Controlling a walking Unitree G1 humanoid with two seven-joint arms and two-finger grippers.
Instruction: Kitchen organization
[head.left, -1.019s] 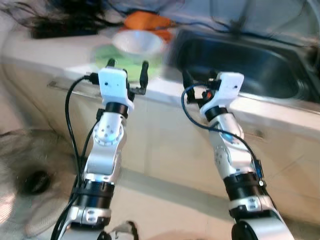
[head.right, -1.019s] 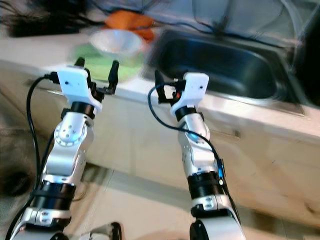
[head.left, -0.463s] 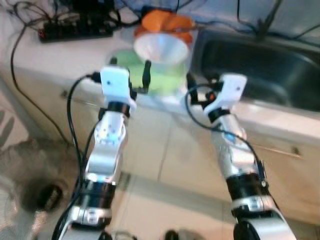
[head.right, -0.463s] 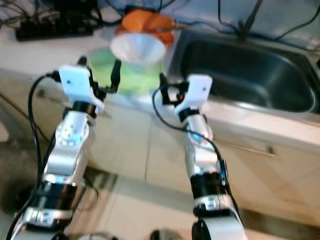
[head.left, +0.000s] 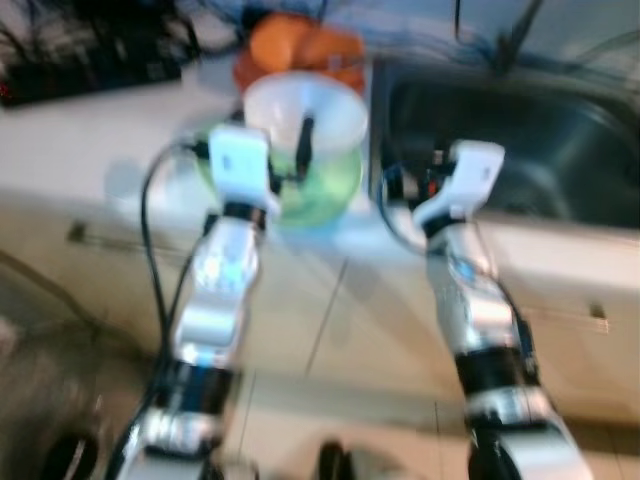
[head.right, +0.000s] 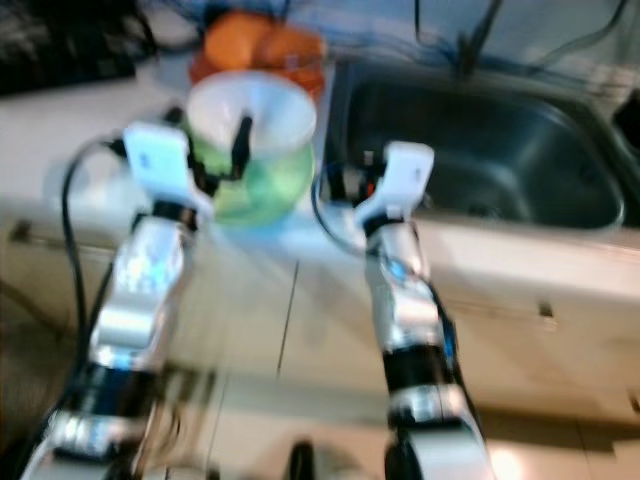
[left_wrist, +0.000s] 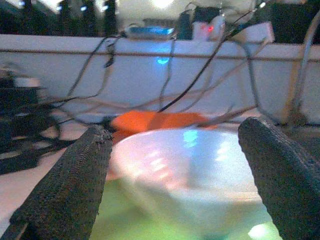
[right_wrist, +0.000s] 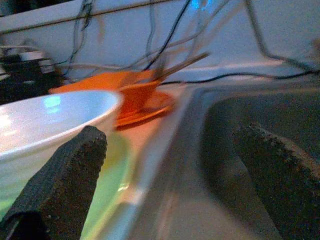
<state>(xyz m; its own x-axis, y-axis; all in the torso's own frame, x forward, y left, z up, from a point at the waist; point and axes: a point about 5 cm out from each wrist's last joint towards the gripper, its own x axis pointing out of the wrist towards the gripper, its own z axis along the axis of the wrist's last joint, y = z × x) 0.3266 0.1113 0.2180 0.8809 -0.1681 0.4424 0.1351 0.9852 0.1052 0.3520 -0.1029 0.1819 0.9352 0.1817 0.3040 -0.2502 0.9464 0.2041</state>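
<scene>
Left gripper (left_wrist: 175, 170): fingers apart — white bowl (left_wrist: 190, 170) just ahead, nested in green bowl (head.left: 320, 190).
Right gripper (right_wrist: 170, 180): fingers apart — sink (head.right: 480, 150) just ahead.

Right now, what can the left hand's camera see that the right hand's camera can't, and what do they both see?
The left wrist view alone looks over the counter at a small red light on the ledge above. The right wrist view alone looks down into the dark sink beside the counter. Both see the white bowl sitting in a green bowl, the orange dishes behind them, the dangling cables, and that camera's own two open black fingers.
</scene>
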